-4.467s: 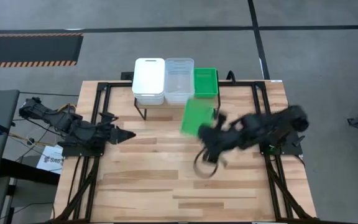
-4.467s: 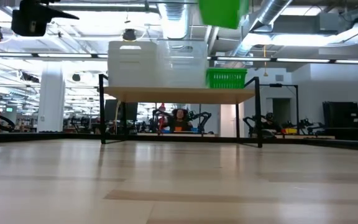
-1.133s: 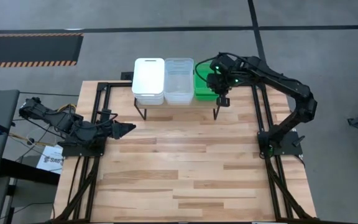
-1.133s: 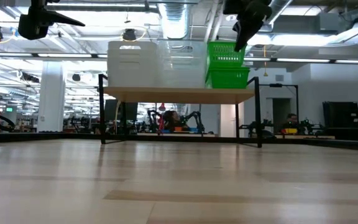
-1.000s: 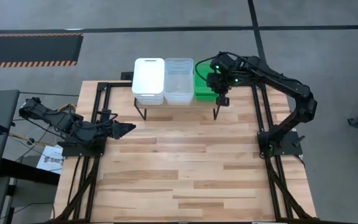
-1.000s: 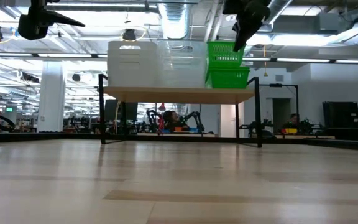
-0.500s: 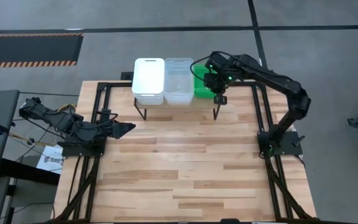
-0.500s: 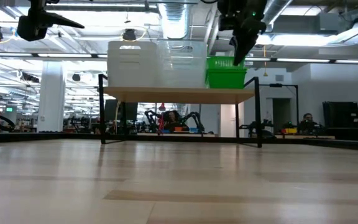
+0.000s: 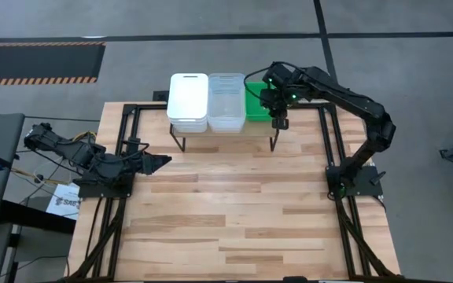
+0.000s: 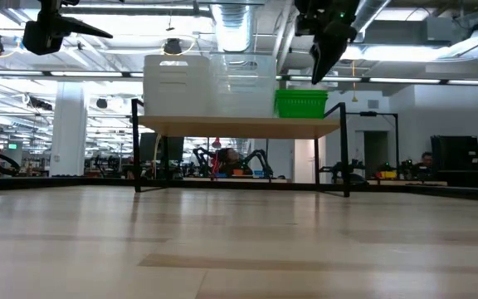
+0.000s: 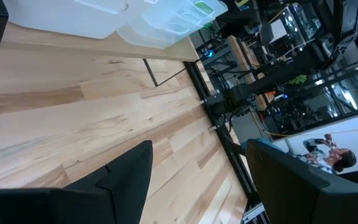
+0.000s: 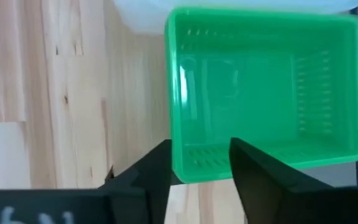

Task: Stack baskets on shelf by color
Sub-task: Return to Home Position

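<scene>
Three stacks of baskets stand side by side on the shelf (image 10: 239, 127): white (image 9: 189, 101), clear (image 9: 226, 100) and green (image 9: 255, 104). In the low view the green baskets (image 10: 301, 103) sit nested at the shelf's right end. My right gripper (image 12: 201, 149) hovers open just above the near rim of the top green basket (image 12: 266, 87), its fingers on either side of that rim and apart from it (image 10: 318, 71). My left gripper (image 9: 160, 163) waits open over the table's left side.
The shelf's thin black legs (image 9: 274, 143) stand on the wooden tabletop (image 9: 234, 212). Black frame rails (image 9: 124, 126) run along both sides of the table. Beyond the shelf, the low view shows a workshop with other robot arms.
The top green basket, raised and tilted above the green stack a second ago, has sunk down and now sits nested level in it. My right gripper went down with it, then rose slightly and now stands clear above the stack.
</scene>
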Controlling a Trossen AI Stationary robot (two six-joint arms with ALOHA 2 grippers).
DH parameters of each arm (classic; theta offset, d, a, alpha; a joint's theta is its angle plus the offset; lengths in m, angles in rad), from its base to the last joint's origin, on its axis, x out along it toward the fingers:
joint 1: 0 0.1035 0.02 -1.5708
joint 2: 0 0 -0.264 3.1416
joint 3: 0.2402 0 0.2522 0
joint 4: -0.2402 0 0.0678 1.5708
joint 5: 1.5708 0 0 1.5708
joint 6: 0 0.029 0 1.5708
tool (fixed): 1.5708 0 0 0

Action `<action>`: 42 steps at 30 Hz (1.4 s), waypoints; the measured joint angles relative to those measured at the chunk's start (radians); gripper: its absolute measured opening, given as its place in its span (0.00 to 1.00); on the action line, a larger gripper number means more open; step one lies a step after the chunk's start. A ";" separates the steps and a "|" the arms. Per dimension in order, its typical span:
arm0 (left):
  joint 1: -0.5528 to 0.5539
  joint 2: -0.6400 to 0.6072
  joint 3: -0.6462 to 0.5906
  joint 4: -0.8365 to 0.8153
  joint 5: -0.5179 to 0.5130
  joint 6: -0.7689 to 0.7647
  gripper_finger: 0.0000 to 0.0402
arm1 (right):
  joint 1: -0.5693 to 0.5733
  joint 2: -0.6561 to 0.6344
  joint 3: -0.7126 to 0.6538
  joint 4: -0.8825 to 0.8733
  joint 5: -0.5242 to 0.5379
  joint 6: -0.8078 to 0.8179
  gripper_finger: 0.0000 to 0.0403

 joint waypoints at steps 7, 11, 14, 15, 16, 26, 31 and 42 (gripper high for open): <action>0.000 -0.003 0.000 0.012 0.003 -0.009 0.61 | 0.002 -0.093 0.000 0.048 0.000 0.045 0.52; 0.001 -0.027 0.000 0.047 -0.004 -0.012 0.61 | 0.018 -0.194 0.000 0.093 0.003 0.117 0.52; 0.007 -0.052 0.010 0.093 -0.008 0.045 0.61 | 0.051 -0.283 0.000 0.147 0.003 0.231 0.51; 0.009 -0.060 0.020 0.109 -0.008 0.079 0.61 | 0.066 -0.312 0.000 0.164 0.003 0.283 0.51; 0.010 -0.066 0.032 0.126 -0.008 0.117 0.61 | 0.086 -0.345 0.000 0.179 0.003 0.334 0.51; 0.010 -0.077 0.084 0.245 0.070 0.210 0.61 | 0.268 -0.603 0.000 0.093 0.000 0.691 0.51; 0.010 -0.077 0.084 0.231 -0.033 0.306 0.61 | 0.392 -0.751 -0.209 0.209 0.023 0.734 0.51; 0.010 -0.146 0.084 0.228 0.116 0.763 0.61 | 0.649 -1.259 -1.170 1.135 0.173 0.846 0.49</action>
